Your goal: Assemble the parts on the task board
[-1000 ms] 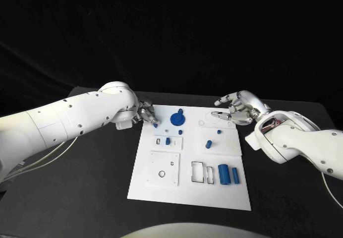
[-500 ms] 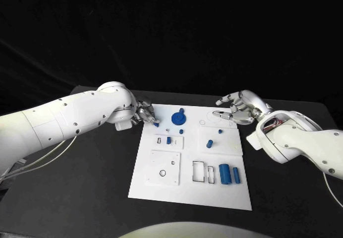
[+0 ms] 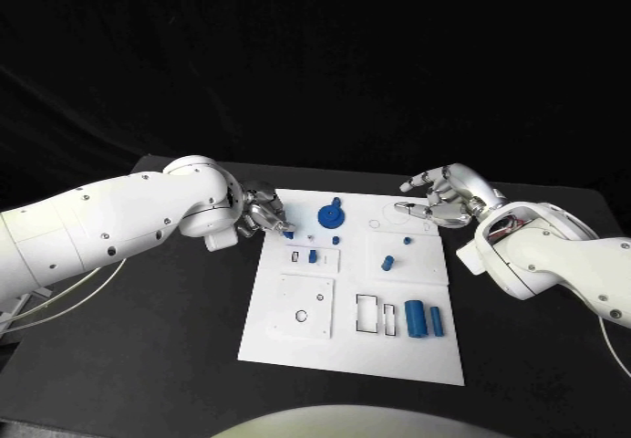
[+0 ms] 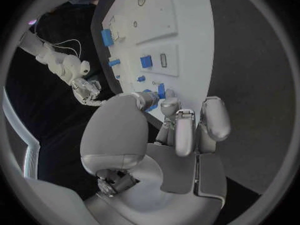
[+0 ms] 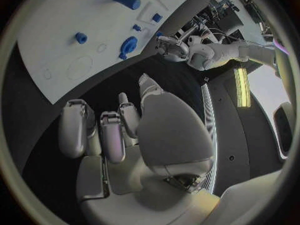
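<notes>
Black table (image 3: pixel 158 347) under a dark background carries the white task board (image 3: pixel 355 351) at its middle, long side running from the far edge toward the near edge.

Left hand (image 3: pixel 263 214) sits at the board's far left corner. Its fingers (image 4: pixel 185 130) are curled together around a small blue part (image 4: pixel 160 90), pinched at the tips just above the board's edge; the left wrist view shows the blue piece between thumb and finger.

On the board, going from the left edge: a raised white square plate (image 3: pixel 301 308) with a small round hole lies on the near left portion. Beyond it a smaller white plate carries a blue square peg (image 3: pixel 312 256) beside a narrow slot. Toward the far edge, a blue round disc part (image 3: pixel 332 216) stands near the left hand, well apart from the right one. A small blue stud (image 3: pixel 336 240) sits just nearer than the disc. Right of centre, a blue cylinder (image 3: pixel 387 264) stands upright on the board, with a small blue knob (image 3: pixel 407 242) beyond it. Near the right edge, two rectangular cut-outs (image 3: pixel 375 315) lie beside two blue bars (image 3: pixel 422 319) lying flat, set side by side.

Right hand (image 3: pixel 440 203) hovers over the board's far right corner, fingers (image 5: pixel 74 127) spread and partly bent, holding nothing, clear of the parts.
</notes>
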Motion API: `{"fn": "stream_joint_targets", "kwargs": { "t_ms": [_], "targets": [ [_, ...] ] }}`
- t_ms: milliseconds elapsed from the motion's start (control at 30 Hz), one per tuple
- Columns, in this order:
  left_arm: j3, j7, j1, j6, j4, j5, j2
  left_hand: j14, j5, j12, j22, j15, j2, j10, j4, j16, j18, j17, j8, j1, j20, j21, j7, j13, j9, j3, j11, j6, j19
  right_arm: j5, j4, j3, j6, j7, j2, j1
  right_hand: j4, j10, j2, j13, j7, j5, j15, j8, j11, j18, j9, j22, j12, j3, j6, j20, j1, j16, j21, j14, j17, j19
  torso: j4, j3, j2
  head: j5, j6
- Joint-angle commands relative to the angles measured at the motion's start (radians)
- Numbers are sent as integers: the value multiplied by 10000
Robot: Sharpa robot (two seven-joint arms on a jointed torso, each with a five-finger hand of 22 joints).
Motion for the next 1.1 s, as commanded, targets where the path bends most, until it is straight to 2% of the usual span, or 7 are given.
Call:
{"fn": "stream_joint_targets", "kwargs": {
  "t_ms": [33,233,267,300,533,800,1100],
  "targets": [
    [-38,337,-12,-587,336,192,-118,850,78,98,118,-39,-66,120,-1410,54,-74,2013,96,-241,-12,86,-83,91,603,1571,-18,51,156,-42,-29,0,31,39,-5,-4,-28,-88,17,-28,19,65,38,-47,-8,186,-11,434,-68,32,58,7,-105,-44,-82,731,1317,-96,11,-22,-15,-8,-25],
    [-133,379,-44,-905,825,-306,-319,855,74,183,208,-53,-116,222,-1489,60,-92,2024,145,-364,-25,130,-99,210,631,1737,-33,78,209,16,-96,-3,-120,205,7,-4,-28,-451,18,-450,-1,186,13,-44,-29,354,-18,-125,-515,125,105,-12,-75,-375,-874,538,630,-473,10,-21,-1,22,-49],
    [-158,374,-47,-943,886,-431,-338,855,75,199,223,-55,-121,241,-1503,60,-95,2025,154,-384,-27,138,-102,232,636,1766,-37,84,218,51,-103,-4,-184,271,11,-4,-32,-511,18,-543,-10,261,3,-44,-39,367,-20,-181,-609,161,115,-20,-52,-403,-959,529,598,-502,14,-23,-5,18,-54],
    [-182,365,-50,-970,948,-551,-357,855,75,212,245,-58,-127,256,-1514,60,-99,2025,160,-402,-30,148,-105,250,640,1788,-39,88,231,85,-109,-4,-249,339,15,-4,-33,-547,-15,-619,-20,700,-16,-54,-55,389,-26,-278,-684,229,118,-39,-9,-453,-1104,515,532,-546,21,-24,-8,19,-63],
    [-297,232,-94,-1084,1238,-921,-425,855,74,242,265,-63,-147,290,-1541,60,-103,2024,174,-436,-34,158,-111,293,648,1835,-45,95,242,378,-143,-7,-631,828,33,-5,-36,-1085,-105,-1535,-72,1130,-80,-38,-116,656,-30,-1352,-1589,576,232,-101,1,-1078,-2641,266,-417,-1091,35,-24,7,54,-105],
    [-381,17,-161,-1043,1297,-1273,-355,856,74,266,273,-67,-164,317,-1565,60,-104,2025,187,-464,-37,163,-116,325,654,1873,-50,104,247,577,-164,-8,-891,1175,61,-6,-39,-1085,-145,-1604,-89,1325,-100,3,-135,669,-22,-1454,-1633,722,287,-123,7,-1137,-2797,273,-459,-1087,-5,-12,11,92,-144],
    [-437,-124,-243,-753,1294,-1756,-279,856,84,352,292,-80,-212,403,-1652,60,-107,2026,220,-523,-47,174,-130,449,673,1988,-64,119,258,684,-189,-8,-1012,1300,67,-7,-37,-1077,-165,-1609,-91,1392,-105,12,-139,666,-21,-1459,-1631,764,291,-129,3,-1133,-2809,285,-433,-1070,3,5,11,82,-176]
  ]
}}
